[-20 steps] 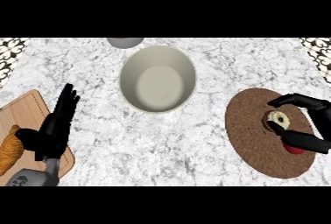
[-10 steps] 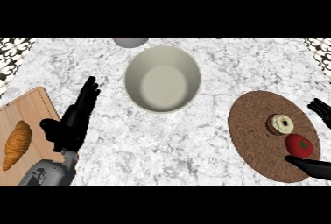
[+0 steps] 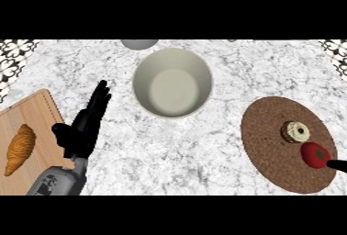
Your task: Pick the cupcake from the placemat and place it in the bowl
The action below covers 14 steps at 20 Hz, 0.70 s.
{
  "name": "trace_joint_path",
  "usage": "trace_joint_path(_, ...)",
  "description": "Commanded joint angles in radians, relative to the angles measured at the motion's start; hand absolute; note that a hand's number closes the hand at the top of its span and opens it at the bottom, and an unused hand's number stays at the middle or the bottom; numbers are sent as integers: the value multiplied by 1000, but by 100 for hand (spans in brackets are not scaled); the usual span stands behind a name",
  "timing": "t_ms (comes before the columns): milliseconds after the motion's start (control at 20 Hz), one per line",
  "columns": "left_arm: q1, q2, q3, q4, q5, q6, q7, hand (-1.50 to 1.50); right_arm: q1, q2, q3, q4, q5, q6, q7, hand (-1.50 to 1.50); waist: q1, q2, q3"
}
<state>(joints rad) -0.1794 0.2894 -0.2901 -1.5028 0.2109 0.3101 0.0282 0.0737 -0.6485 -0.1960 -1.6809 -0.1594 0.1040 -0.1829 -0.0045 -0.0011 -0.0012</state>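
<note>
The cupcake (image 3: 295,131), pale with a dark ring on top, sits on the round brown placemat (image 3: 270,137) at the right. Nothing touches it. Just below it on the mat lies a red tomato (image 3: 316,153). Only a small black tip of my right hand (image 3: 338,164) shows at the right edge, beside the tomato and apart from the cupcake. The cream bowl (image 3: 173,62) stands at the top middle with nothing in it. My left hand (image 3: 82,127) rests open at the lower left, fingers up, holding nothing.
A wooden cutting board (image 3: 41,114) with a croissant (image 3: 20,148) on it lies at the far left, beside my left hand. A grey round object (image 3: 139,43) peeks in at the top edge behind the bowl. Marble counter separates bowl and placemat.
My right hand was over the cupcake on the mat a second ago; it has drawn back to the right, almost out of view. The cupcake stays on the mat. The left hand shifted slightly.
</note>
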Motion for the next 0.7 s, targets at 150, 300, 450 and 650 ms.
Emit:
trace_joint_path(150, -23, -22, 16, 14, -16, -16, 2, 0, -47, -104, 33, 36, 21, 111, 243, -150, 4, 2, 1)
trace_joint_path(300, 40, -42, -37, -70, -74, 30, 36, 0, -97, -103, 69, 69, 38, 146, 316, -150, 12, 0, 1)
trace_joint_path(450, 37, -31, 19, -14, -38, -33, -1, 0, -98, -74, 111, 142, 117, 164, 285, -150, 9, 2, 1)
trace_joint_path(650, 41, -66, 10, -52, -96, -7, 31, 0, -131, -58, 91, 273, 158, 239, 186, -150, 7, 2, 1)
